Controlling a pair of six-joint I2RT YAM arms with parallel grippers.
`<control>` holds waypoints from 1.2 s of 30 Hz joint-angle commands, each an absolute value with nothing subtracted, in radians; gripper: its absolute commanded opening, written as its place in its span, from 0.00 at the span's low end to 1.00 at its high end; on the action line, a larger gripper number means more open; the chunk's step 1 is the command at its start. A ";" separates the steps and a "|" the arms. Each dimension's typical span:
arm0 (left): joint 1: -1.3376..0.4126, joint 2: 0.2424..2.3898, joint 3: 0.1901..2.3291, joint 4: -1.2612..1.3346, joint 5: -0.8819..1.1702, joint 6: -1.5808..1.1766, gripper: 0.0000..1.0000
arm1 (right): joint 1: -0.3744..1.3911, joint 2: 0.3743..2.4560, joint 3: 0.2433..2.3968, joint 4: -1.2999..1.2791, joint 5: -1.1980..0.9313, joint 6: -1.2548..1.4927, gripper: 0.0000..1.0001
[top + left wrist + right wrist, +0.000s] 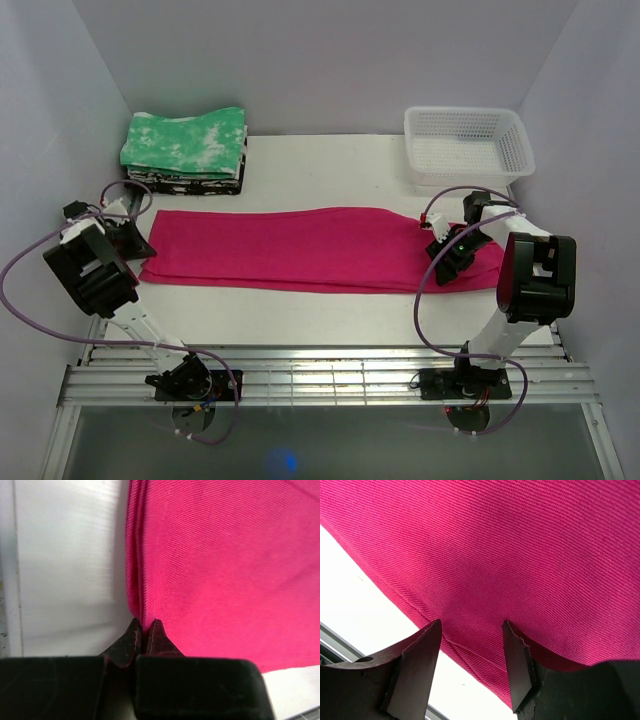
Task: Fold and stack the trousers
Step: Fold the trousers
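Pinched shut on the layered edge of the trousers (290, 250) at the left gripper (145, 630), spread apart astride the opposite hem at the right gripper (471, 625): risks a lopsided fold from too thin a bite shedding layers; magenta, smooth, flat, stretched long between both fingertip pairs.

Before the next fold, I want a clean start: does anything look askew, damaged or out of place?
Nothing stands out. The trousers lie flat in one straight strip, the left pincer shut on one end's edge, the right pincer open over the other; the green-and-white cloth and basket sit tidy behind.
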State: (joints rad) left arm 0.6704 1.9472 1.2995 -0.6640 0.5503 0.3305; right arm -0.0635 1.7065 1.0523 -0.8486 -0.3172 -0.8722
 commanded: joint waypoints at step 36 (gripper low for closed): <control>-0.178 1.742 1.353 -0.474 0.681 -0.205 0.00 | -0.167 1.815 1.267 -0.920 -0.480 -0.692 0.57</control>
